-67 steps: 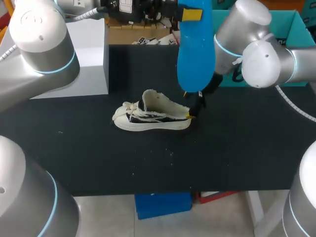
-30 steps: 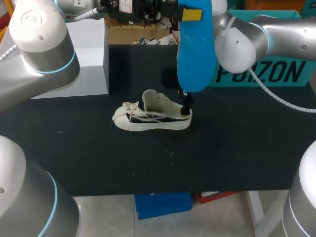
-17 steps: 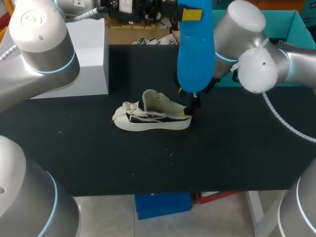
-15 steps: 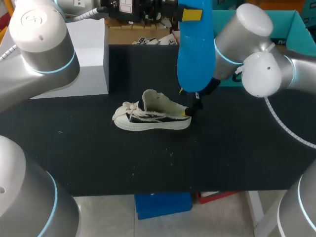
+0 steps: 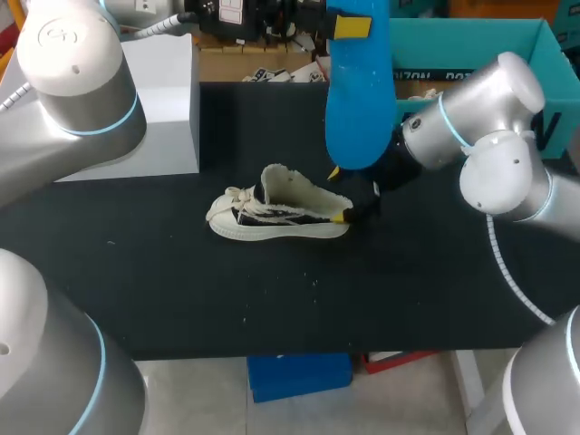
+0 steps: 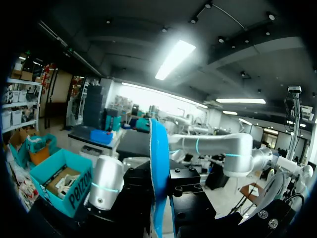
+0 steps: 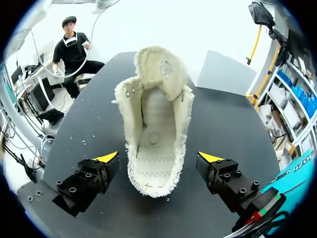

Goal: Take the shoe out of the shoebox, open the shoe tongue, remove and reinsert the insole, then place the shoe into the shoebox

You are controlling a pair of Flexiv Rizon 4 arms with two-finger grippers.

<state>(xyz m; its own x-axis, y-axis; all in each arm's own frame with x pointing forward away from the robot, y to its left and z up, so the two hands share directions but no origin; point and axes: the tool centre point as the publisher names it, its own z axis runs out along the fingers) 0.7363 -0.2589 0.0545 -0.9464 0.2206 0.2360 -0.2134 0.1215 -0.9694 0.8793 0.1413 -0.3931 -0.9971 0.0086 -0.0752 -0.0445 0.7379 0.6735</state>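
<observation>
A cream low-top shoe [image 5: 281, 216] lies on the black table, toe to the left, tongue folded up. My left gripper [image 5: 347, 24] is high over the table's far side, shut on a blue insole [image 5: 360, 95] that hangs toe-down above the shoe's heel. In the left wrist view the insole [image 6: 159, 168] stands edge-on between the black fingers. My right gripper [image 5: 337, 194] is open at the heel. In the right wrist view the shoe [image 7: 156, 129] lies with its heel between the gripper's [image 7: 158, 157] yellow tips, touching neither, and its inside is bare.
The teal shoebox [image 5: 480, 50] stands at the far right, behind my right arm. A white box [image 5: 163, 100] sits at the far left. A blue bin [image 5: 299, 373] shows below the table's front edge [image 5: 272, 352].
My right arm has swung right and down, uncovering the shoebox, while its open gripper stayed at the heel. Shoe, insole and left gripper have not moved.
</observation>
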